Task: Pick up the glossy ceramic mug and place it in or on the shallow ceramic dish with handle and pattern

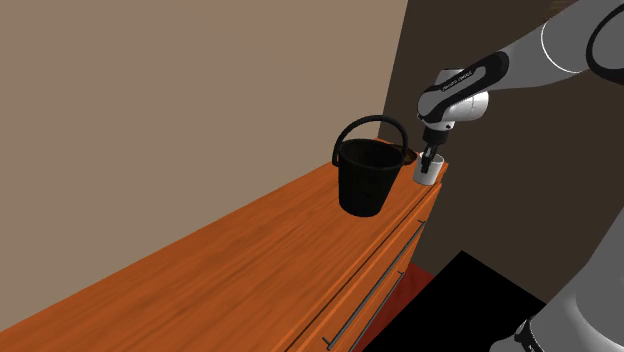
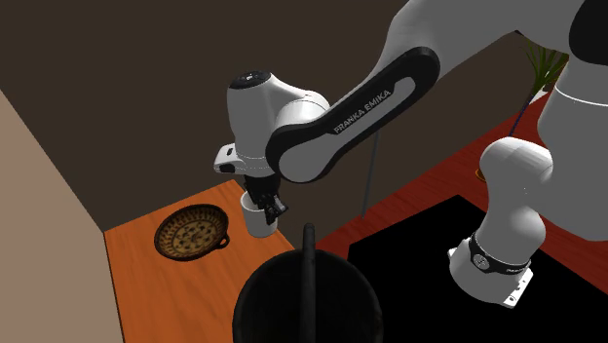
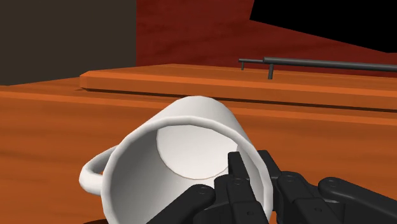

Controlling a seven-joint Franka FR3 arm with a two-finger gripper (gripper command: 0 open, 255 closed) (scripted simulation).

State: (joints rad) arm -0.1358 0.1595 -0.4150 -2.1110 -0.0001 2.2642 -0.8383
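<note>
A plain white mug (image 2: 257, 221) with a side handle stands at the far corner of the orange wooden dresser top (image 1: 250, 260). My black gripper (image 2: 266, 204) comes down on it from above. In the wrist view one finger (image 3: 236, 172) is inside the mug (image 3: 184, 137) and the other outside, clasping its wall at the rim. The shoulder view shows the gripper (image 1: 430, 160) sunk into the mug (image 1: 428, 177). A shallow brown patterned dish (image 2: 192, 234) with a small handle lies close beside the mug, on the second exterior view's left.
A black bucket (image 1: 365, 175) with an upright bail handle stands on the dresser near the mug; it also looms in the second exterior view's foreground (image 2: 302, 302). Dresser drawers with dark bar handles (image 1: 375, 290) face the red floor. A beige wall runs behind.
</note>
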